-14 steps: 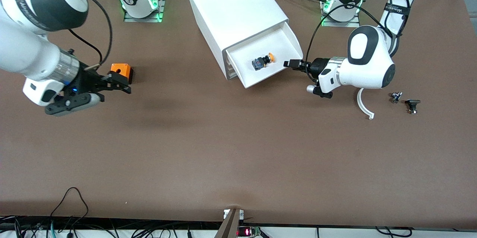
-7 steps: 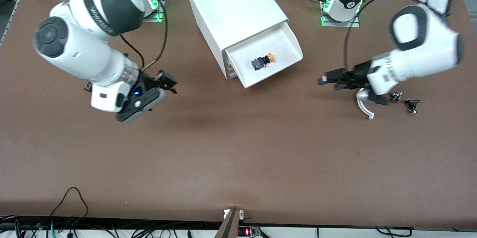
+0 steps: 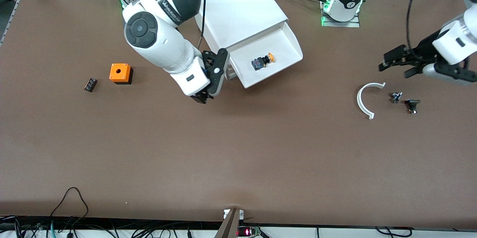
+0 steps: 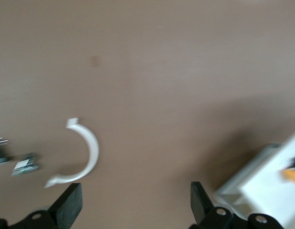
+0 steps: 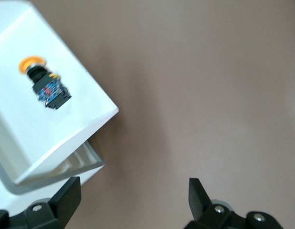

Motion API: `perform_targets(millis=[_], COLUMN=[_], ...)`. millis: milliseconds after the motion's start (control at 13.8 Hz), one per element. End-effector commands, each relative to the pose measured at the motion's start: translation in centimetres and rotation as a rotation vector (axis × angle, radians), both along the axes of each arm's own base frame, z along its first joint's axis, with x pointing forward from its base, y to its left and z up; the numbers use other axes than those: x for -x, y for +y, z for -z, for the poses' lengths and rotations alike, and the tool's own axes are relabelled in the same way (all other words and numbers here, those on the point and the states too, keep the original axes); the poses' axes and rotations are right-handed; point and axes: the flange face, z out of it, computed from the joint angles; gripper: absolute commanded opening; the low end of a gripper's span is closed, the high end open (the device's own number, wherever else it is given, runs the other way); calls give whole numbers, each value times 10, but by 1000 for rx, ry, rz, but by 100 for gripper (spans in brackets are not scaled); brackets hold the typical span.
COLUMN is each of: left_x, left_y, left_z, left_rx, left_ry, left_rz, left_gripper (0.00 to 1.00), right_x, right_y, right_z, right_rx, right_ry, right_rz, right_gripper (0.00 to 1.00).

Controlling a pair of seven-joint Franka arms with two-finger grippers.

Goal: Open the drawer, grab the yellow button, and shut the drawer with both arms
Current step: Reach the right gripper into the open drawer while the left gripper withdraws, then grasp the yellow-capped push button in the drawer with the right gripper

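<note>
over the last second we swing our right arm in from the orange cube's [image 3: 120, 72] end of the bench, and our right gripper [image 3: 213, 76] now hangs over the bench just beside the cabinet's [image 3: 231, 3] front corner, fingers spread and holding nothing. in the same second our left arm backs away from the drawer's [image 3: 294, 46] side; our left gripper [image 3: 395, 59] is now over the bench well apart from it, near the white curved strip [image 3: 363, 100], its fingers also spread and empty.

the drawer stands pulled out, so we judge the opening step done. the button [image 3: 262, 61] lies on its side in the drawer, orange cap pointing to about 2 o'clock in the front view.

we read this as a handover: the left arm clears off, the right comes for the button, which sits at roughly 2 o'clock from our right gripper. the grasp has not started, and closing remains after it.
</note>
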Motion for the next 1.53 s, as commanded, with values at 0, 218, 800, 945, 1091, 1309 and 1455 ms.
perform_targets(millis=[0,218,800,945,1091,1309,1455], left_x=[-1,-1,-10,-10,-10,-10,-11], left_y=[-3,-4,1,3,3,3,2], left_z=[-11,-4,-6,-5,-5,-8,-10], left_rx=[-174,-195,-199,-199,-199,-199,-199], left_ry=[15,51,53,55,55,49,47], left_rz=[5,-44,-84,-89,-89,-90,-90], left_gripper=[100,100,100,100,100,100,100], right_x=[5,40,83,101,111,117,117], right_y=[37,85,145,160,168,173,172], right_z=[0,6,63,63,65,66,68], right_rx=[-31,39,128,129,133,134,145], right_ry=[-58,-118,-159,-158,-155,-158,-162], right_rz=[-191,-304,-458,-482,-499,-508,-515], right_gripper=[100,100,100,100,100,100,100])
